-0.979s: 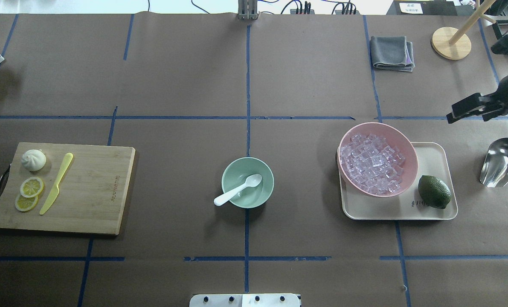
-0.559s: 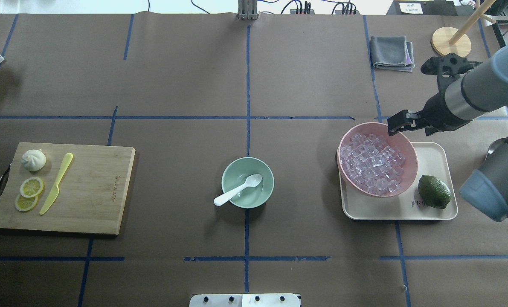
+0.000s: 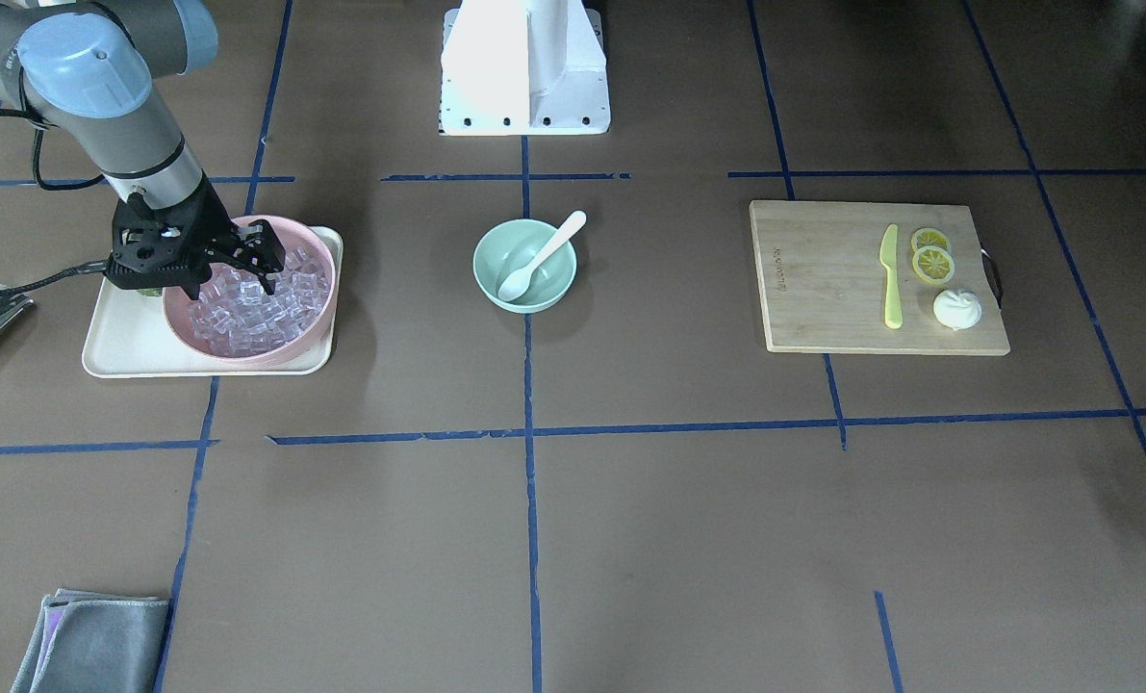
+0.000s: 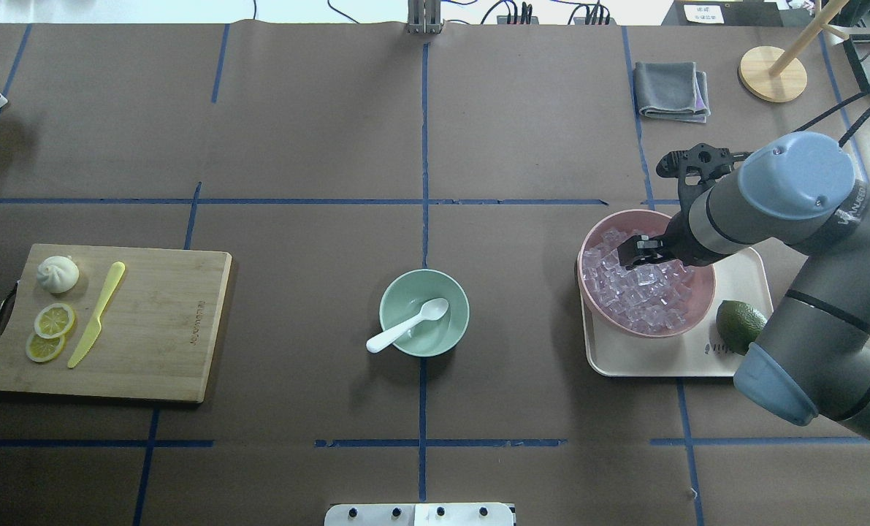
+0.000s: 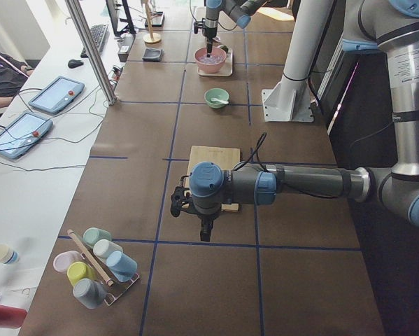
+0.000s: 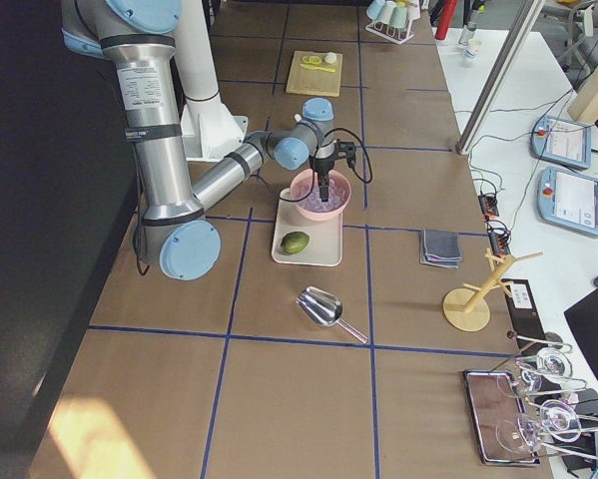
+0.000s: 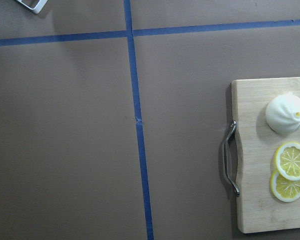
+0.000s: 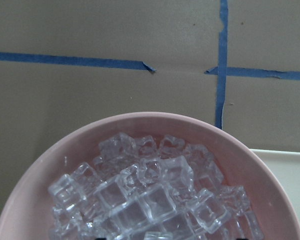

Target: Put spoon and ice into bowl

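The white spoon (image 4: 405, 326) lies in the mint-green bowl (image 4: 385, 303) at the table's middle, scoop inside and handle over the near-left rim; spoon (image 3: 541, 257) and bowl (image 3: 492, 279) also show in the front view. The clear ice cubes (image 4: 643, 299) fill the pink bowl (image 4: 624, 217). My right gripper (image 4: 633, 256) hangs open just above the ice, fingers pointing down (image 3: 236, 284); its wrist view shows the ice (image 8: 150, 200) close below. My left gripper (image 5: 205, 234) shows only in the exterior left view, beside the cutting board's end; I cannot tell whether it is open or closed.
The pink bowl sits on a beige tray (image 4: 741, 256) with an avocado (image 4: 738, 321). A cutting board (image 4: 157, 329) at left holds a yellow-green knife (image 4: 97, 314), lemon slices (image 4: 53, 320) and a white bun (image 4: 58, 274). There is a grey cloth (image 4: 672, 90), a wooden stand (image 4: 772, 73) and a metal scoop (image 6: 323, 307).
My right arm swung in from the table's right edge to over the pink bowl and lowered its gripper onto the ice. Spoon and mint bowl have not moved.
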{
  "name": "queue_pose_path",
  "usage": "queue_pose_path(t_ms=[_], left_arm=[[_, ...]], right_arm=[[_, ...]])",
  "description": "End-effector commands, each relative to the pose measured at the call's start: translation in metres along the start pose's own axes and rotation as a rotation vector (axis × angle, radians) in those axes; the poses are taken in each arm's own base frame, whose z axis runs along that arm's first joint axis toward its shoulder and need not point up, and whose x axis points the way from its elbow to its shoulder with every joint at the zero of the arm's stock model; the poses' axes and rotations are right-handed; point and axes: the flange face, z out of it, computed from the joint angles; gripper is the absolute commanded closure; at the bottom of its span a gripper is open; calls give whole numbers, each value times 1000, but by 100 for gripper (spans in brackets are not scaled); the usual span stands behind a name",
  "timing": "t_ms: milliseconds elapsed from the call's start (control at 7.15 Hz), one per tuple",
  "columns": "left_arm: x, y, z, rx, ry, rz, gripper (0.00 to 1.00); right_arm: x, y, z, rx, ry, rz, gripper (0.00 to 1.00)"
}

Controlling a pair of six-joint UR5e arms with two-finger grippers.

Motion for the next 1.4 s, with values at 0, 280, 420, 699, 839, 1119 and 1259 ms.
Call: queue_pose_path(t_ms=[0,280,420,699,839,1119,1259], left_arm=[[0,1,-1,1,0,-1,0],[0,1,0,-1,0,-1,0],[0,1,0,-1,0,-1,0],[0,1,0,-1,0,-1,0],[0,1,0,-1,0,-1,0],[0,1,0,-1,0,-1,0],[0,1,0,-1,0,-1,0]], right_arm=[[-7,7,7,-13,1,-11,22],[-10,12,13,-25,4,-25,38],[-10,11,14,-26,5,-26,61],[-8,11,13,-27,5,-23,86],[-8,11,13,-30,3,-26,90],[-15,12,3,-17,-16,-30,94],[-32,4,-12,4,-43,-27,96]])
